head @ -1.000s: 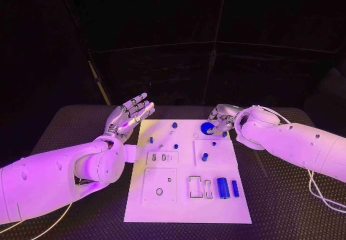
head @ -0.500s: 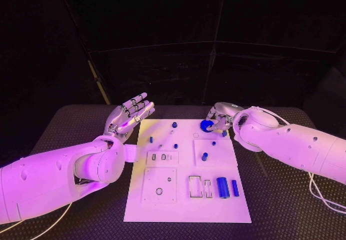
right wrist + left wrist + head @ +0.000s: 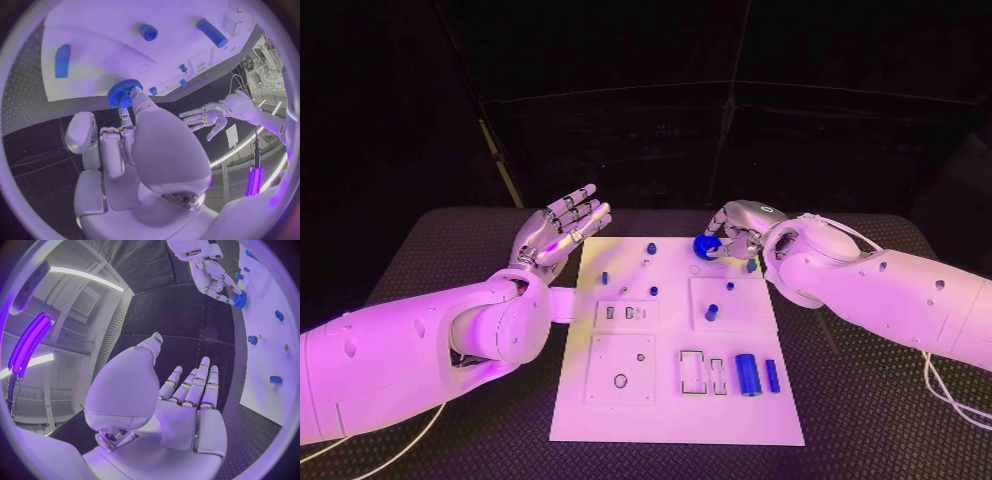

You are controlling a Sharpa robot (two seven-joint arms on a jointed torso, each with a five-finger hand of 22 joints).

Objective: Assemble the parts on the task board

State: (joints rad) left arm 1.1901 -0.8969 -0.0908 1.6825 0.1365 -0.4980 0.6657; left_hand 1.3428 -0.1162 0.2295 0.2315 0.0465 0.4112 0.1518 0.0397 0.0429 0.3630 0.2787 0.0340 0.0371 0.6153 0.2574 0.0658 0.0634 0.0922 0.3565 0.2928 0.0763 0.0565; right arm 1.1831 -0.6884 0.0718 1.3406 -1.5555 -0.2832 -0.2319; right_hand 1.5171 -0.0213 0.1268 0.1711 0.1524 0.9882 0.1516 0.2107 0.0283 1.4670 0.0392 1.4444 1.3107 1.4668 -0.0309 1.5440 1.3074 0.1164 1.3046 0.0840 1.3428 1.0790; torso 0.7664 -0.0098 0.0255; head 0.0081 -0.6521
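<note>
**Around the work area**

A black table [image 3: 459,250] with a fine woven, mesh-like texture spreads out to both sides and toward the far edge. Behind it hangs a dark backdrop [image 3: 646,120] crossed by thin pale seams. A slim pale rod [image 3: 498,165] leans at an angle behind the table's far left corner. A thin white cable [image 3: 945,395] loops over the table surface near the right side, and another white cable [image 3: 401,443] trails along the near left.

- Two white arms with smooth, rounded shells are showing small dark screw holes.
- A silver, segmented left hand [image 3: 561,228] and right hand [image 3: 736,230] are ending them.
- Pale cables are trailing beside each arm.
</note>
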